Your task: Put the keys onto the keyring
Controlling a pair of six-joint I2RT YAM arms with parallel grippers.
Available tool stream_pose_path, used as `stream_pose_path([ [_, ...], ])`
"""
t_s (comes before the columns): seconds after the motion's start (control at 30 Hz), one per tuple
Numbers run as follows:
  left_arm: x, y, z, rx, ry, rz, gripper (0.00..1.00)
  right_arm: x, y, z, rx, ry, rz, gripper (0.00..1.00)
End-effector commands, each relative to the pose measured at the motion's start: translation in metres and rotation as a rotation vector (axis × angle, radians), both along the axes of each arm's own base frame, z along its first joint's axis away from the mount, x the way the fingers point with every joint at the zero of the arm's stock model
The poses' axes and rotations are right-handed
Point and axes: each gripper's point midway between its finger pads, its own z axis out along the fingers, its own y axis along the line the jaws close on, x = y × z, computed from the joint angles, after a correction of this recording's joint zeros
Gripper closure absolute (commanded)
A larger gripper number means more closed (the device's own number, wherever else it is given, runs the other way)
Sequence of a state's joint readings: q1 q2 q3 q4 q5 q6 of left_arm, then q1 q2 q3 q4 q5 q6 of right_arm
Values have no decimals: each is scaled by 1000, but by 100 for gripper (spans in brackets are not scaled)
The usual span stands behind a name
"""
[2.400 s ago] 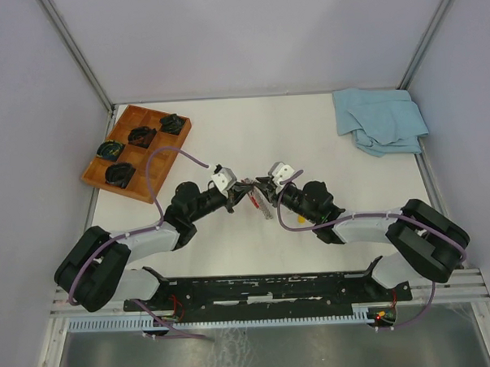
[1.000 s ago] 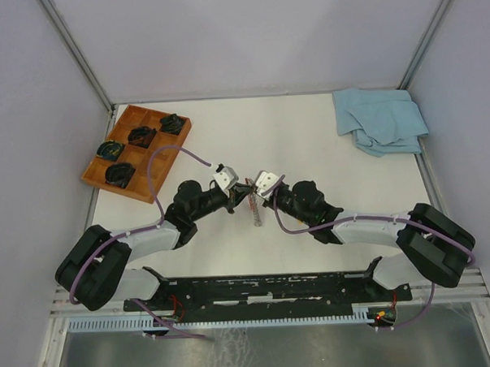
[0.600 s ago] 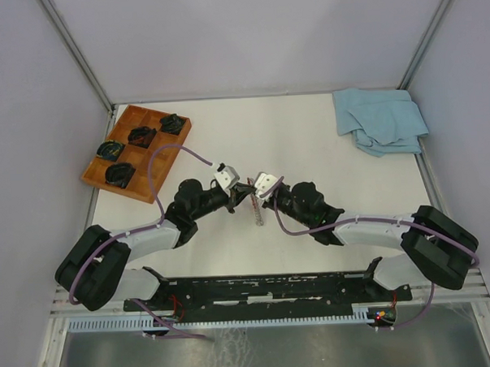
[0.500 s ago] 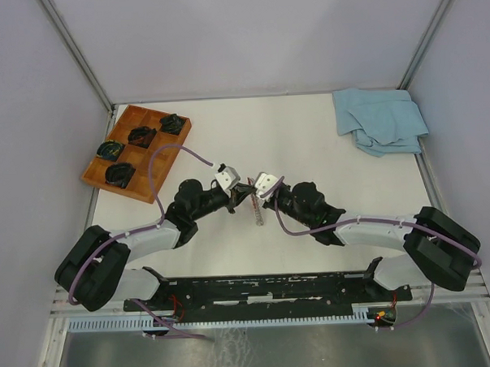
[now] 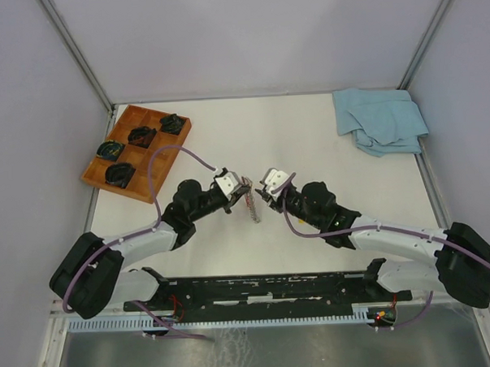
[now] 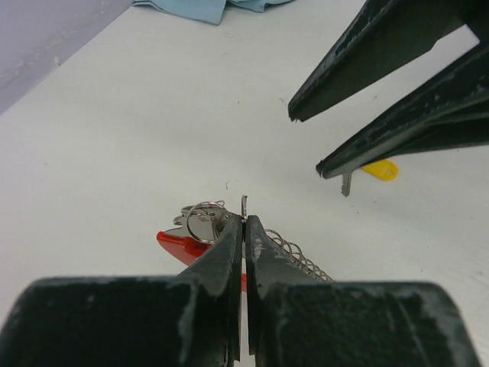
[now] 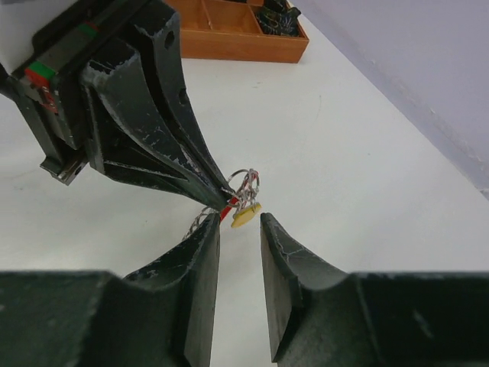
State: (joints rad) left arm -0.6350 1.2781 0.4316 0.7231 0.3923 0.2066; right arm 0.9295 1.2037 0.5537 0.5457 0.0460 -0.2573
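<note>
left hand (image 5: 245, 184) and right hand (image 5: 264, 194) nearly touching, keyring (image 5: 252, 206) between, bare table (image 5: 292, 137) beyond, tray (image 5: 159, 158) and cloth (image 5: 380, 119) at far corners

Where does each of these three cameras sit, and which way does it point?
Top camera: above and behind the arms, looking down on the table; both arms show.
Left wrist camera: on the left arm, looking along its closed left gripper at the keyring, toward the right gripper.
Right wrist camera: on the right arm, looking the opposite way, past its own open fingers, toward the wooden tray.
Shared: both wrist views show the keyring.
</note>
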Motion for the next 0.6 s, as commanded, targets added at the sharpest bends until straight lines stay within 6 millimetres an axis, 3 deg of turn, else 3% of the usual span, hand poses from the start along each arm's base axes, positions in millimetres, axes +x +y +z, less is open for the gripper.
stream_pose_path([
  [0.0, 5, 9, 22, 49, -184, 10, 97, -3, -11, 18, 39, 128, -79, 63],
  [0.23, -10, 9, 21, 107, -302, -86, 97, -13, -59, -1, -85, 303, -257, 51],
  [0.57, -39, 6, 11, 164, -485, -254, 97, -18, -111, -56, -260, 627, -454, 51],
])
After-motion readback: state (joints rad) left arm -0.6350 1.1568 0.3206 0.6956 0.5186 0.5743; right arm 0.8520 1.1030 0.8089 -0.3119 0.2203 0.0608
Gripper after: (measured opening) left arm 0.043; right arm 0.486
